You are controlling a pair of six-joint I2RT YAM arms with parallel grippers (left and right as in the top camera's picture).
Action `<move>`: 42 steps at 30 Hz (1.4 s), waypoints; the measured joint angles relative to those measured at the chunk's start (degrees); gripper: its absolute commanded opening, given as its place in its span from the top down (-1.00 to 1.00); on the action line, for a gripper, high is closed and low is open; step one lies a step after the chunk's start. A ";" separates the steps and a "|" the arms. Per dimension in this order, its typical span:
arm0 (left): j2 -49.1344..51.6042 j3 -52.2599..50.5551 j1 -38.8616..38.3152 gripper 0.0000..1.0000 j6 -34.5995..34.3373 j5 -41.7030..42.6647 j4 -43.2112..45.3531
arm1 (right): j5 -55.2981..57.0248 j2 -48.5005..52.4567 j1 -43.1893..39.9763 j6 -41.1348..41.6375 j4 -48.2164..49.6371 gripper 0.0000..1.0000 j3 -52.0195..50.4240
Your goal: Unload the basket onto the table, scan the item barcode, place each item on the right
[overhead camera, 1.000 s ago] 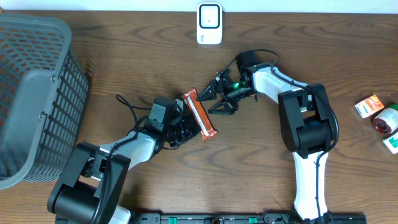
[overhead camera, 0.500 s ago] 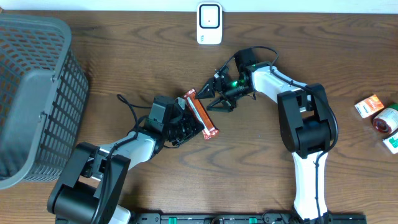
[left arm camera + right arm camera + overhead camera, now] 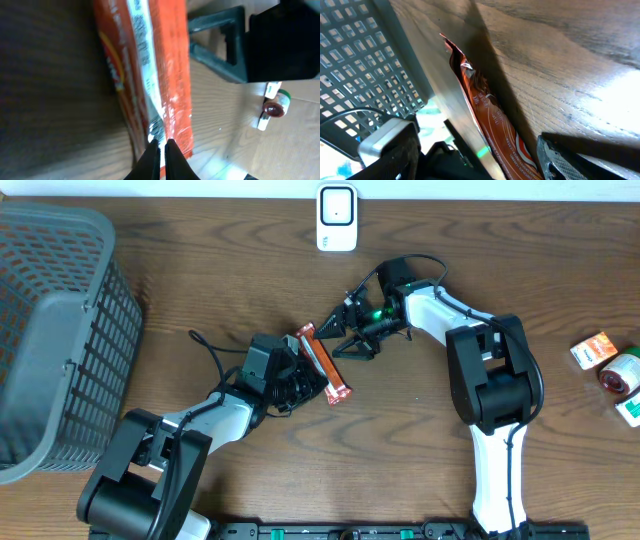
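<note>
Pinching the orange snack bar [image 3: 322, 366] by its thin edge seam, the L gripper [image 3: 303, 383] is clamped tight on the wrapper. It holds the pkg up on edge near mid-table [image 3: 200, 280], prob. so a printed face can be turned outward. The R gripper [image 3: 336, 340] stands w/ jaws spread wide just beside the bar's upper end, gripping nothing. It looks poised to take that end for a steadier two-point hold. The white scanner [image 3: 337, 217] sits at the far edge, well apart from the bar. No barcode reads clearly in either wrist view. A grey basket [image 3: 100, 290] stands at L. Scan judged not yet done, and the seam pinch could slip in a handover.
</note>
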 measured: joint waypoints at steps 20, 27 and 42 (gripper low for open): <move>7.78 0.81 -2.25 0.85 -1.79 1.29 6.91 | 0.83 -0.17 0.70 -0.33 -0.66 -0.70 0.70; 8.09 0.76 -2.21 0.86 -2.19 2.95 7.13 | 4.85 -0.42 1.51 0.63 -2.14 -0.62 2.25; -5.60 0.35 4.48 0.86 3.50 -1.79 -12.72 | 8.68 -0.39 -2.12 1.73 -7.43 -0.25 3.13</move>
